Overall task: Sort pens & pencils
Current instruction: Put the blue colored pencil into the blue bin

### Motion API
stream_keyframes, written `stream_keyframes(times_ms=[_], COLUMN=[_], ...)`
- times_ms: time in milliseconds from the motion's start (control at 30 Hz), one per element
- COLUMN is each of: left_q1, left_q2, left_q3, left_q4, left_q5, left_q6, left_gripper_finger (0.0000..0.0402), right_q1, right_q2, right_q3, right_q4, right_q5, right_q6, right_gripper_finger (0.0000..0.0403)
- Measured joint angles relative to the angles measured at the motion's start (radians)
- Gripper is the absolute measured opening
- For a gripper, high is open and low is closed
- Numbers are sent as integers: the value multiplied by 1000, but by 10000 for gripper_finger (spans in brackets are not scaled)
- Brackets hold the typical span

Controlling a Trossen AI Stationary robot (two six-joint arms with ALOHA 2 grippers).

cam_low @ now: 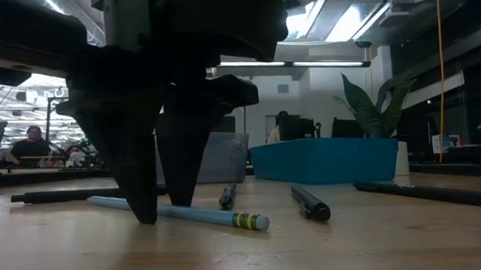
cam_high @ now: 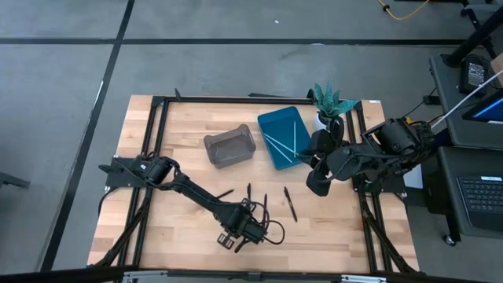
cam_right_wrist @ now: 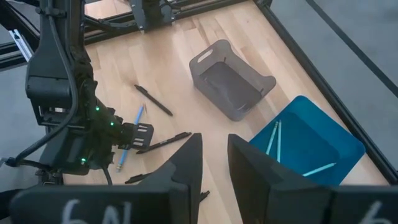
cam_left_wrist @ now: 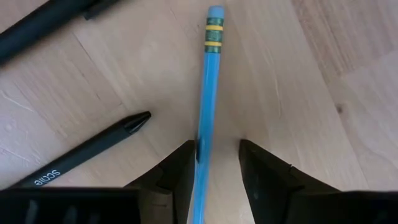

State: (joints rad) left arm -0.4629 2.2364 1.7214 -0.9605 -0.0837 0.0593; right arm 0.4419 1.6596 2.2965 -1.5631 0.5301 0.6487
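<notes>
A light blue pencil (cam_left_wrist: pixel 210 81) with a green-and-yellow band and blue eraser lies flat on the wood table (cam_high: pixel 181 228). My left gripper (cam_left_wrist: pixel 217 143) is open and points down over it at the table's near middle (cam_high: pixel 242 229), a fingertip on either side of the shaft (cam_low: pixel 203 214). Several black pens (cam_high: pixel 290 203) (cam_left_wrist: pixel 93 146) (cam_low: pixel 310 203) lie loose nearby. Light blue pencils (cam_right_wrist: pixel 273 137) lie in the blue tray (cam_high: pixel 271 122). My right gripper (cam_right_wrist: pixel 213 137) is nearly closed and holds nothing, hovering by the tray's near right corner (cam_high: pixel 313 182). My left gripper straddles the pencil's shaft (cam_left_wrist: pixel 202 134) behind the eraser end, coming from above with the fingers across it. The shaft runs close along the inner side of one finger (cam_left_wrist: pixel 183 171); I cannot tell whether they touch. The pencil lies flat on the table.
A grey basket (cam_high: pixel 212 145) stands left of the blue tray at the table's far middle. A green potted plant (cam_high: pixel 330 101) stands at the far right corner, behind the tray. A black frame (cam_high: pixel 153 157) borders the table. Bare wood shows at the near left.
</notes>
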Motion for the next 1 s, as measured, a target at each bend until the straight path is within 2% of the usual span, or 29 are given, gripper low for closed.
stream_keyframes(times_ms=[233, 567, 767, 1000], left_q1=[6, 10, 11, 11], left_q2=[0, 1, 2, -1], left_q3=[-2, -2, -3, -3], left_q4=[5, 5, 6, 5], left_q5=[3, 35, 35, 34], left_q6=[0, -11, -23, -47], left_gripper_finger=[107, 10, 24, 9], right_q1=[0, 0, 0, 0], right_q2=[0, 0, 0, 0], right_q3=[0, 0, 0, 0], right_q4=[1, 2, 2, 2], right_q5=[1, 3, 3, 76], right_q6=[-2, -19, -24, -25], right_gripper_finger=[78, 78, 78, 78])
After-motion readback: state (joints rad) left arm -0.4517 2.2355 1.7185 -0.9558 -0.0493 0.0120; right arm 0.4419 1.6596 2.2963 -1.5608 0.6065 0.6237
